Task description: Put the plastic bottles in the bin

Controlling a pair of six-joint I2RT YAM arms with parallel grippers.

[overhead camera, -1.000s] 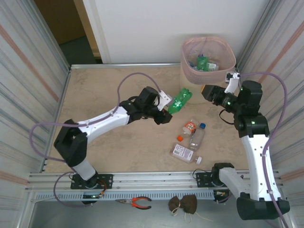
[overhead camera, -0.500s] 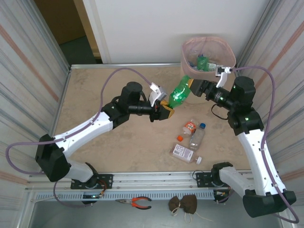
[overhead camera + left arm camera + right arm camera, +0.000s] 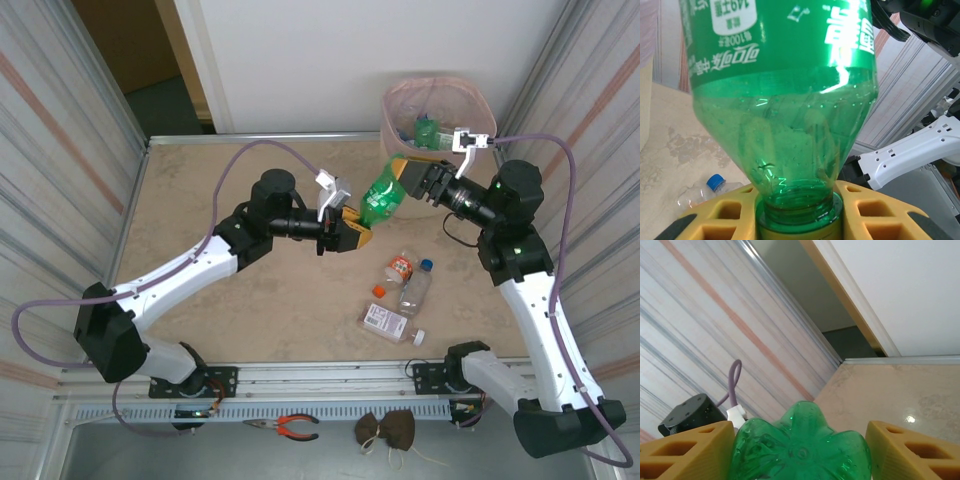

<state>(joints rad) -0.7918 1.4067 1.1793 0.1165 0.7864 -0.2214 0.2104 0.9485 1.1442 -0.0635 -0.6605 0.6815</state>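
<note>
A green soda bottle (image 3: 382, 197) hangs in the air between both arms, just in front of the bin (image 3: 487, 115). My left gripper (image 3: 352, 232) is shut on its neck; in the left wrist view the yellow fingers (image 3: 715, 220) clamp the neck of the bottle (image 3: 785, 125). My right gripper (image 3: 405, 178) is at the other end, and its pads (image 3: 690, 450) are at both sides of the bottle's lobed base (image 3: 802, 447). The cream bin with its pink liner holds several bottles (image 3: 428, 132). Three more bottles lie on the table: an orange-labelled one (image 3: 399, 267), a clear blue-capped one (image 3: 415, 290) and a flat white-labelled one (image 3: 388, 322).
An orange cap (image 3: 379, 291) is on the orange-labelled bottle. Striped walls close in the table on the left and right. Red-handled pliers (image 3: 285, 427) lie below the table's near rail. The blue-capped bottle (image 3: 705, 190) also appears low in the left wrist view.
The left arm lifted the green bottle off the table toward the bin. The right gripper moved left and is closing around the bottle's base.
</note>
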